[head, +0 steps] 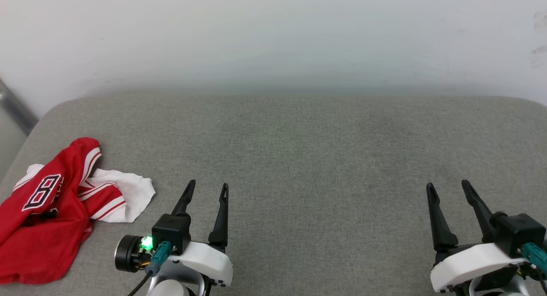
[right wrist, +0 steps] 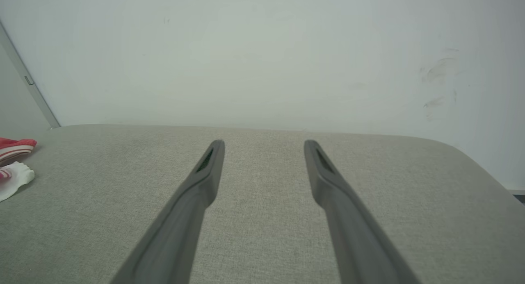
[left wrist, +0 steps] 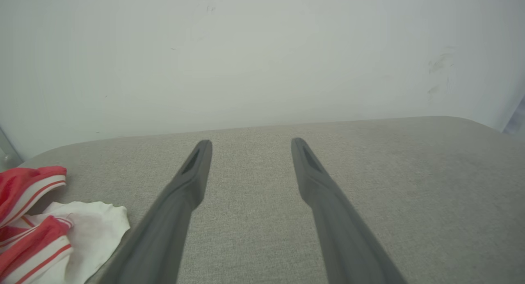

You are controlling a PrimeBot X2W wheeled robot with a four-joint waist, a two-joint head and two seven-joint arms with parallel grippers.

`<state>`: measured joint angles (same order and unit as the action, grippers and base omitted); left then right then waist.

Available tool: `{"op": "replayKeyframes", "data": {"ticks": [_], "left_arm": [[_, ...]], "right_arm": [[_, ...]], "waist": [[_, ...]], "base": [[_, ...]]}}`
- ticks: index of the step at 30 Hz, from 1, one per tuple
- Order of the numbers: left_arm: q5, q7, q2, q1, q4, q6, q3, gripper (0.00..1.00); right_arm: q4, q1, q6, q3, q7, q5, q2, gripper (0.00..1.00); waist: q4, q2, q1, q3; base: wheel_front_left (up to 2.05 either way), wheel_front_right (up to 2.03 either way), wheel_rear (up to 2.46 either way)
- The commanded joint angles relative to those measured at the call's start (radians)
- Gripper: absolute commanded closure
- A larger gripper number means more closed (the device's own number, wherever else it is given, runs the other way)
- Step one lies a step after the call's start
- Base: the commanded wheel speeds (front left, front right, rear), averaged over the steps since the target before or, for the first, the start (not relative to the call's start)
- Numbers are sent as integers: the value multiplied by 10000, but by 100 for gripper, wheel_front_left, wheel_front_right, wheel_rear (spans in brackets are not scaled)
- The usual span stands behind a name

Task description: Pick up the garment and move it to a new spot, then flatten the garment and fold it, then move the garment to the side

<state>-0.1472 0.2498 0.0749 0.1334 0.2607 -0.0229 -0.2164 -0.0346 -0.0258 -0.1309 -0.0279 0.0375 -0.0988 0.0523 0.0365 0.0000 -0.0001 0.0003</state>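
Red cloth with white sleeves, the garment (head: 47, 215) lies crumpled on the grey fabric-topped table (head: 299, 159), just off to the left of your left hand (head: 208, 185). Its white sleeve is the part nearest that hand's outer finger, with a gap between them. You can see a black, white-outlined character on the upper fold and red-white striped trim at the sleeve edges. Your left hand stands wide, fingers well apart and holding nothing, over bare fabric. Your right hand (head: 447, 184) is wide too and empty, well apart from the garment, with the left hand between them. Beyond both hands' fingertips the table runs to a pale wall (head: 273, 39).
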Motion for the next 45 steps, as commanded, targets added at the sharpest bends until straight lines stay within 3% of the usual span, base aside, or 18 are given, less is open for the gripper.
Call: {"op": "replayKeyframes", "data": {"ticks": [1, 21, 37, 45], "left_arm": [[147, 51, -28, 140, 4, 22, -14, 0], [211, 159, -134, 236, 113, 144, 211, 0], [-79, 159, -195, 165, -125, 82, 900, 0], [-322, 159, -227, -3, -266, 66, 1308, 0]], "right_arm": [[-89, -117, 3, -8, 79, 129, -32, 0], [-4, -112, 3, -119, 272, 239, -35, 0], [-226, 113, 3, 231, 191, 375, -29, 0], [-124, 342, 5, 579, 242, 216, -26, 0]], "waist": [[5, 0, 1, 0], [433, 0, 1, 52], [3195, 0, 1, 316], [4074, 0, 1, 415]], "base": [[0, 0, 0], [0, 0, 0], [0, 0, 0], [0, 0, 0]]}}
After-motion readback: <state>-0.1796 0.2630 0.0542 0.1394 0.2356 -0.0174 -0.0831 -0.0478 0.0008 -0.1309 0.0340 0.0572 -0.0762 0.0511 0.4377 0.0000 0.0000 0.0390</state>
